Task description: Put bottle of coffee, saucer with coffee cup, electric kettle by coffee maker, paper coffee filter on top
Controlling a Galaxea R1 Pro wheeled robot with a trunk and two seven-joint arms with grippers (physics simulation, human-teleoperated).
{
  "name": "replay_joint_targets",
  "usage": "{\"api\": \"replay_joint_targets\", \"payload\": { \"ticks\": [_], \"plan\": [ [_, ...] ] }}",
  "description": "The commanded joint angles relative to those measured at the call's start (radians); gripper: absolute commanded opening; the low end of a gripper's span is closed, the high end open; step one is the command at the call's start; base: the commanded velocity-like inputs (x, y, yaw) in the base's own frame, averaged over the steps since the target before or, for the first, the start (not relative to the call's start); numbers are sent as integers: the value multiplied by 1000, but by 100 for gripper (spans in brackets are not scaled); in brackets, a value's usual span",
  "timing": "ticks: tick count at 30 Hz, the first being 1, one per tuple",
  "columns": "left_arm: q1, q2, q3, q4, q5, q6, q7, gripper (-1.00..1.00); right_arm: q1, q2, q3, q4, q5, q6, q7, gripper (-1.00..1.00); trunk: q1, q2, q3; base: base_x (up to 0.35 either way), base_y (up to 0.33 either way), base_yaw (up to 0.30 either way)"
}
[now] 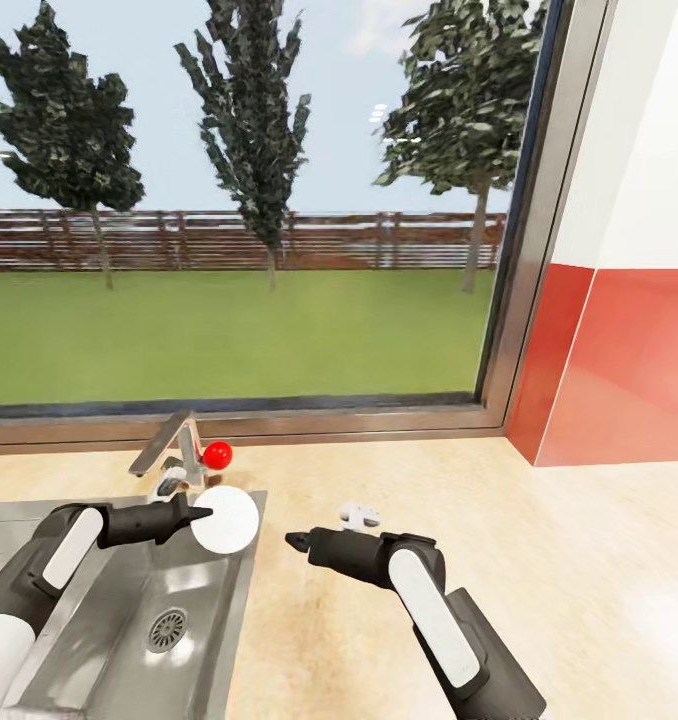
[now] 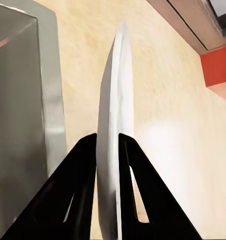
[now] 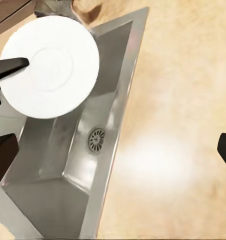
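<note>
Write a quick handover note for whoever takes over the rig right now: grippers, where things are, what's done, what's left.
Left gripper: shut on the saucer, held on edge above the sink rim.
Right gripper: nothing between its fingers, hovering over the countertop.
A small white object, part of the robot's own arm, sits near the right gripper.
Done: saucer picked up.
Left: set the saucer down, cup onto it, then everything else.

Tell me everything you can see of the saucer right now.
The saucer is a small, round, plain white plate with a faint raised ring around its centre, smooth and matte like ceramic. The left gripper is shut on its rim, holding it on edge, not flat. It hangs in the air over the right rim of the steel sink, beside the faucet, at the edge of the beige countertop. Nothing but the gripper touches it, and it looks whole and clean.
</note>
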Motion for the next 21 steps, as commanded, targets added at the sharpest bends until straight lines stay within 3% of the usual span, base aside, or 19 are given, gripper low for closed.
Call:
{"api": "replay_joint_targets", "payload": {
  "ticks": [1, 8, 21],
  "plan": [
    [0, 0, 1, 0, -3, 3, -3, -100, 0, 0, -5, -1, -11, 1, -10, 100, 0, -1, -1, -276, 0, 0],
    [0, -1, 1, 0, -3, 2, -4, -100, 0, 0, -34, -1, -12, 2, -10, 100, 0, -1, -1, -322, 0, 26],
    [0, -2, 1, 0, -2, 2, -6, -100, 0, 0, -36, 0, -11, 2, -10, 100, 0, -1, -1, -337, -8, 251]
  ]
}}
